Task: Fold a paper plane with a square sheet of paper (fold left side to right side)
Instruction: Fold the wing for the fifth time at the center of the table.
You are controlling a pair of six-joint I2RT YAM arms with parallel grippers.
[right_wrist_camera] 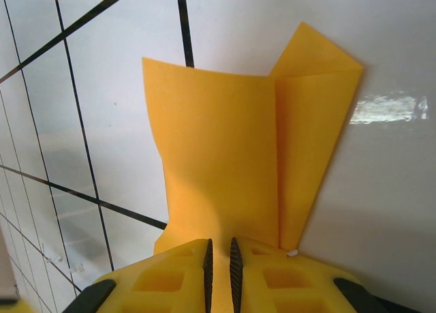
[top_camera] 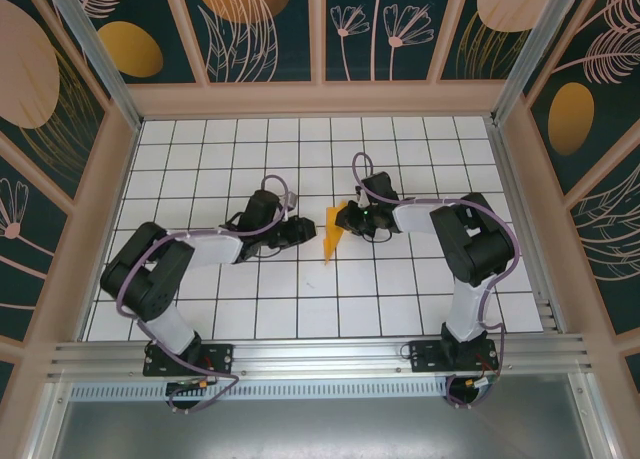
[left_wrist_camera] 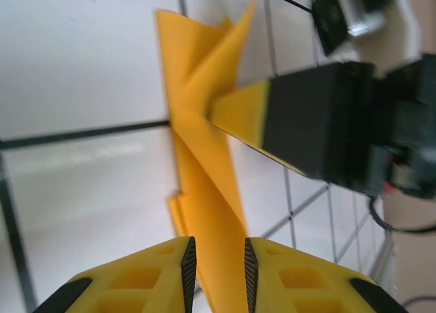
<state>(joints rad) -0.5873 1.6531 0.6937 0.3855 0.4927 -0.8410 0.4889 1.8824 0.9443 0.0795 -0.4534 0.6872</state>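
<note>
Paper (top_camera: 334, 231) is at the middle of the table (top_camera: 200, 309), well clear of every edge, half folded and standing partly on edge between my two grippers. Right gripper (right_wrist_camera: 219, 253): pads part open, astride the paper's near rim, with a folded flap lying beside the main panel. Left gripper (left_wrist_camera: 218, 253): pads apart, with the upright fold still beyond the fingertips and no firm pinch that I can see. Risks, as I judge them: with neither side holding yet, the loose layers may spring open and the left-to-right crease drift off line. Closing the left pads while the sheet leans could set a crooked crease or crumple it. If my arms pull apart, the thin paper may tear once clamped. The grippers are near each other, so a clash is possible.
</note>
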